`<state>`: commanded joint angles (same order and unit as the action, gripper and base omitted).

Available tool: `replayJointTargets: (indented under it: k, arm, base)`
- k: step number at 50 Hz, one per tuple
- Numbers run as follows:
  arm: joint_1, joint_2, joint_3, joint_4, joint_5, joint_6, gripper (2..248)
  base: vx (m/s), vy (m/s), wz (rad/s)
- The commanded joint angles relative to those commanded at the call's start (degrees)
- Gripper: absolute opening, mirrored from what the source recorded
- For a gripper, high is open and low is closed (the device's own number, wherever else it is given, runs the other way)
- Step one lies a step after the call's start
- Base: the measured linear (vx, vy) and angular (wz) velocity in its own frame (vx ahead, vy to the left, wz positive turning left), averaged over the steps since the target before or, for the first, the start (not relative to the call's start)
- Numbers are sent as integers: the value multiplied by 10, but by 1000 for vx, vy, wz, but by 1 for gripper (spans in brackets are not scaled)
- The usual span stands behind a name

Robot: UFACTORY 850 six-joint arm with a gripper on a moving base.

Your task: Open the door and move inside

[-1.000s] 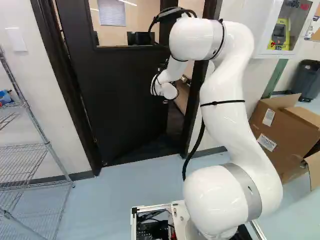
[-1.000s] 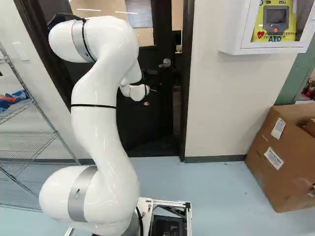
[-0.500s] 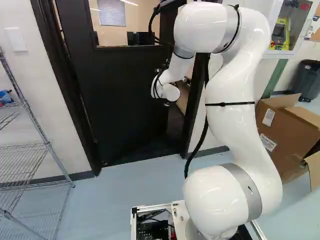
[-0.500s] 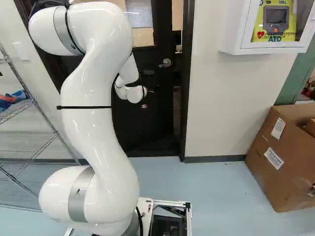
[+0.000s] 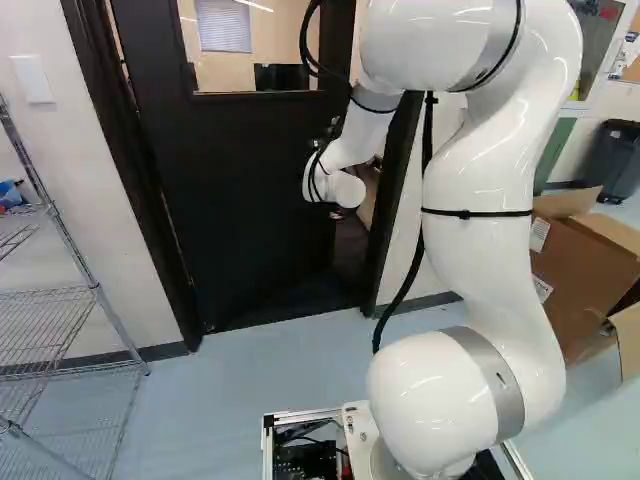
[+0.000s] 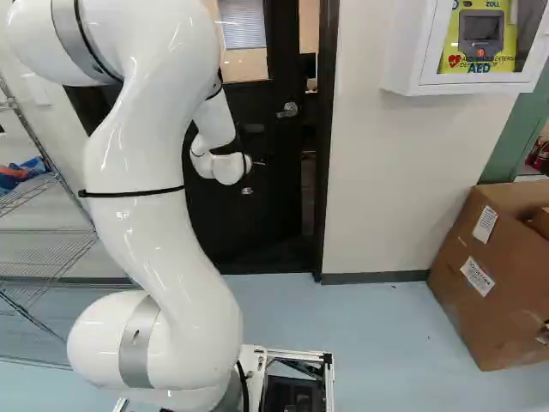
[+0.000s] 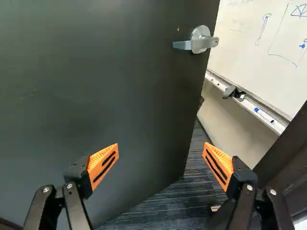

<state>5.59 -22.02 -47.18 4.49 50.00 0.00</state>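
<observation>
The black door [image 5: 240,180] stands partly open in the left base view, with a gap on its handle side. My gripper [image 5: 337,212] is mostly hidden behind the white wrist there. In the wrist view my gripper [image 7: 161,160] is open, its orange pads wide apart with nothing between them. One finger is over the door's dark face [image 7: 105,86], the other over the gap beside the door's edge. The silver lever handle [image 7: 200,40] is ahead of the fingers, near that edge, untouched. In the right base view the handle [image 6: 288,111] shows just beyond the wrist.
The dark door frame [image 7: 288,160] stands beside the gap in the wrist view. Through the gap are a whiteboard [image 7: 261,43] and dark carpet [image 7: 180,206]. A wire shelf [image 5: 60,330] stands left of the door; a cardboard box [image 6: 497,275] and wall cabinet [image 6: 467,77] are to its right.
The arm's elbow has risen and swung outward, nearer the cameras. Its wrist has shifted slightly left and down in the right base view. Base and door show no visible movement.
</observation>
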Motion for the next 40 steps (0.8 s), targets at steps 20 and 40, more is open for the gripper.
replayJointTargets:
  k: [20, 40]
  arm:
    - [6, 52, 63, 0, 0, 0, 247]
    - [9, 106, 126, -4, 0, 0, 247]
  base:
    - [0, 0, 0]
    - [0, 0, 0]
